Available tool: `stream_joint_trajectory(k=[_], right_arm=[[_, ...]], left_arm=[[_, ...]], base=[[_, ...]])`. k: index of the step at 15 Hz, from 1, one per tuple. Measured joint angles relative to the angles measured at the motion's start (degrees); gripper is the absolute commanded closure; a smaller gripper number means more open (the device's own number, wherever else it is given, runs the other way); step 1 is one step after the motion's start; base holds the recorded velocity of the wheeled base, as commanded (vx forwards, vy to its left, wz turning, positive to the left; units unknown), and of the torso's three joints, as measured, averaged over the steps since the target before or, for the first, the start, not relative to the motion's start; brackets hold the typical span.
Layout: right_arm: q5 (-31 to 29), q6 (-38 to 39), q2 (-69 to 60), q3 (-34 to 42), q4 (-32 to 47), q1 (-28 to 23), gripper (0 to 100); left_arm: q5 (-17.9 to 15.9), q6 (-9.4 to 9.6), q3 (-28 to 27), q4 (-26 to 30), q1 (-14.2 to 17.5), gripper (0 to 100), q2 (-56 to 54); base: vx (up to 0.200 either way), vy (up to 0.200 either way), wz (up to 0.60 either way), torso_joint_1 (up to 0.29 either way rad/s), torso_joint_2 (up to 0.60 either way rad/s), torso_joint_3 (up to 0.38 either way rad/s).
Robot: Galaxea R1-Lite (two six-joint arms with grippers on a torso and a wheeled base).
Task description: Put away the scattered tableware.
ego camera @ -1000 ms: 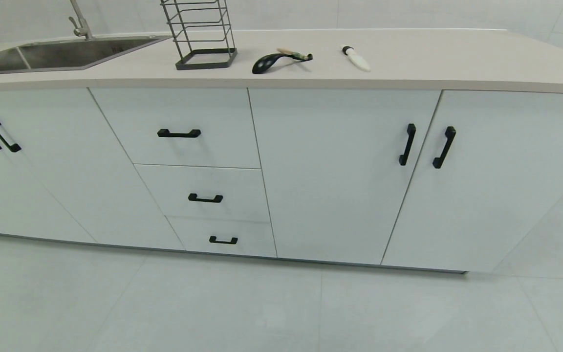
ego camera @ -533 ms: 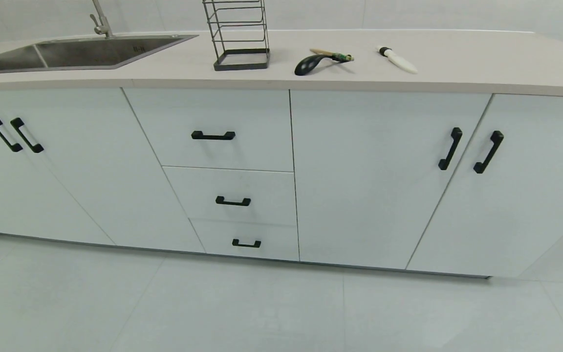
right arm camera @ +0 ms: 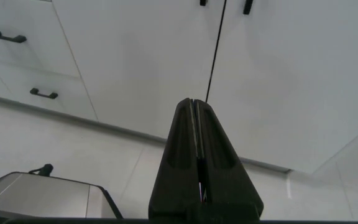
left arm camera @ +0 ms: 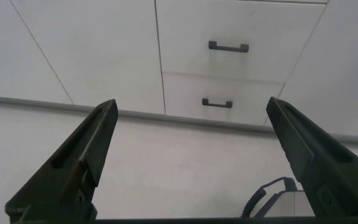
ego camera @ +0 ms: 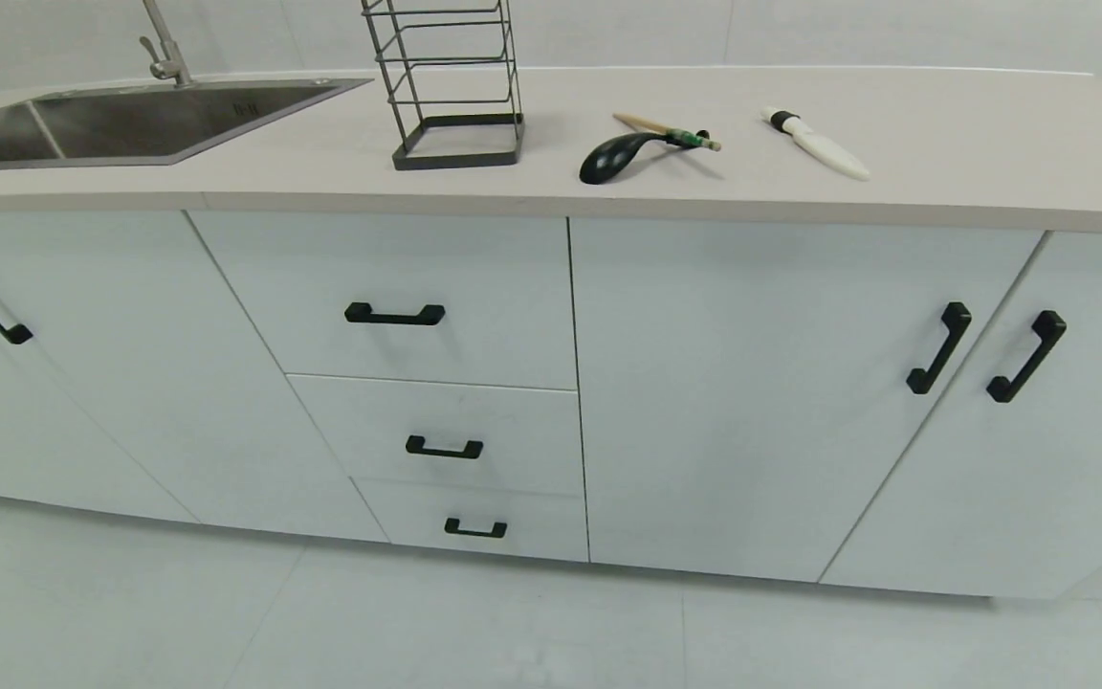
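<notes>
A black spoon (ego camera: 613,158) lies on the beige countertop (ego camera: 953,134) with a pair of chopsticks (ego camera: 668,132) resting across its handle. To their right lies a white knife (ego camera: 817,144) with a black band. A black wire rack (ego camera: 451,81) stands upright to the left of the spoon. My left gripper (left arm camera: 191,106) is open and held low, facing the lower drawers and the floor. My right gripper (right arm camera: 196,104) is shut with nothing in it, facing the cabinet doors near the floor.
A steel sink (ego camera: 121,110) with a tap (ego camera: 164,53) sits at the counter's left end. Below the counter are white cabinet doors with black handles (ego camera: 938,347) and a stack of three drawers (ego camera: 417,316). Grey tiled floor (ego camera: 321,622) lies in front.
The head camera has shifted: the counter and cabinets now look nearer and sit lower in the picture. The tableware on the counter has not moved.
</notes>
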Motion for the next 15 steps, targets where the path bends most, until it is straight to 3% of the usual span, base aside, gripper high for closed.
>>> stream_joint_trajectory(k=[5,15], right_arm=[[-0.13,1.78,0.00,0.00,-0.13,-0.05,100],[-0.11,1.43,0.00,0.00,-0.13,0.00,100]], left_arm=[[0.01,0.06,0.00,0.02,-0.06,0,0.00],[0.01,0.20,0.00,0.00,-0.01,0,0.00]], base=[[0.000,0.200,0.00,0.005,0.01,-0.001],[0.000,-0.020,0.00,0.000,0.00,0.000]])
